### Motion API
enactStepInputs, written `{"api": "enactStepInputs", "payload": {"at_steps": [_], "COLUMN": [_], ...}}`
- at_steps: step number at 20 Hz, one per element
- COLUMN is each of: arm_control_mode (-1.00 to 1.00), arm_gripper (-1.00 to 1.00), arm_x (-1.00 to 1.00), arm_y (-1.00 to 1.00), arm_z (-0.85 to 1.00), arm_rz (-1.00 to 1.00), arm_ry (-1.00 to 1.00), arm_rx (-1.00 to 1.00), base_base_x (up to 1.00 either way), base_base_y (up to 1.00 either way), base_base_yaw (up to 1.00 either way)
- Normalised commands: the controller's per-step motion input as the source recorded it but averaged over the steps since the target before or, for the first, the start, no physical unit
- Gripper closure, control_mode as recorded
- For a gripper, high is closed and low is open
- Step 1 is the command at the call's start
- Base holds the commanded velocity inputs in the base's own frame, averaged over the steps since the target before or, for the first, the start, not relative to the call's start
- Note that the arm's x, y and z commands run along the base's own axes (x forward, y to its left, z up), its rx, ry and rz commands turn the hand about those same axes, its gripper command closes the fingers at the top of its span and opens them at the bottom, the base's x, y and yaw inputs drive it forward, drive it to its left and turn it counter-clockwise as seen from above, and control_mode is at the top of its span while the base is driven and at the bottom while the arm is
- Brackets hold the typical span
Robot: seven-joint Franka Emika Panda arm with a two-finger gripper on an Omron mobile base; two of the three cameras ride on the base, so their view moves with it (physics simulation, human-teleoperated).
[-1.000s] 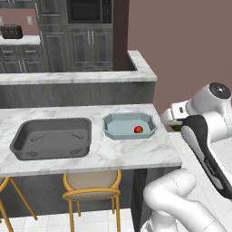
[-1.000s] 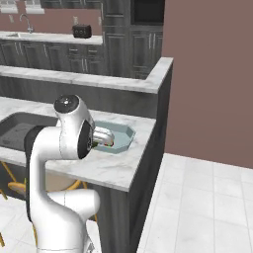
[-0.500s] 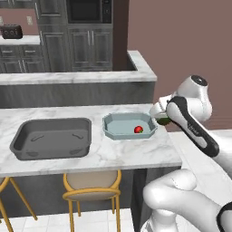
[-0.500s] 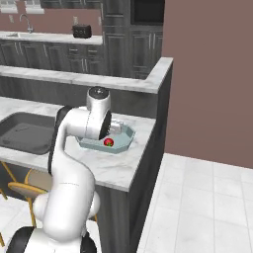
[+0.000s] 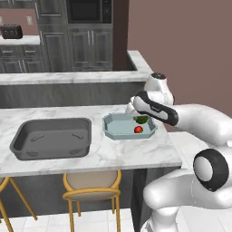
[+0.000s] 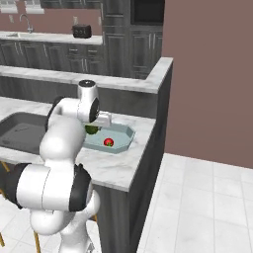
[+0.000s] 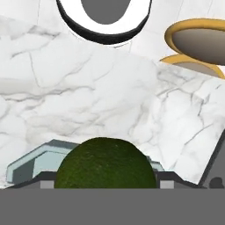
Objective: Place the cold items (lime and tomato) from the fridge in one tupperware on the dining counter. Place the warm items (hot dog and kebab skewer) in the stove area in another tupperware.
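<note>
The gripper holds the lime between its fingers, the jaws spread wide around the dark green fruit, which sits close against the camera in the hand view. In the left base view the lime hangs over the far right part of the pale blue-grey tupperware, partly hidden behind the dark forearm link, and whether it touches the container floor cannot be told. The tomato lies inside the same tupperware, just beside the lime and nearer the front rim. In the right base view the tupperware sits near the right end of the white marble dining counter, with the tomato in it and the lime showing as a green patch at the edge of the white arm. A second, dark grey tupperware rests on the dining counter to the left of the pale one, apart from it. A stool with a yellow frame stands under the counter's front edge, and its round seat appears in the hand view beyond the marble surface. A dark toaster stands on the rear counter, and a built-in microwave is set among dark cabinets.
</note>
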Motion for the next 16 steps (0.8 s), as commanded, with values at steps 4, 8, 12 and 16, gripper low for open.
{"api": "enactStepInputs", "payload": {"at_steps": [4, 8, 12, 16], "arm_control_mode": [-1.0, -1.0, -1.0, -1.0], "arm_gripper": [1.0, 1.0, 1.0, 1.0], "arm_x": [0.66, 0.77, 0.84, 0.81], "arm_y": [0.04, 0.15, 0.16, 0.05], "arm_z": [-0.56, -0.71, -0.57, -0.37], "arm_rz": [0.0, 0.0, 0.0, 0.0], "arm_ry": [0.04, 0.14, 0.15, 0.12], "arm_rx": [0.0, -0.03, -0.02, 0.0], "base_base_x": [0.0, 0.0, 0.0, 0.0], "base_base_y": [0.0, 0.0, 0.0, 0.0], "base_base_yaw": [0.0, 0.0, 0.0, 0.0]}}
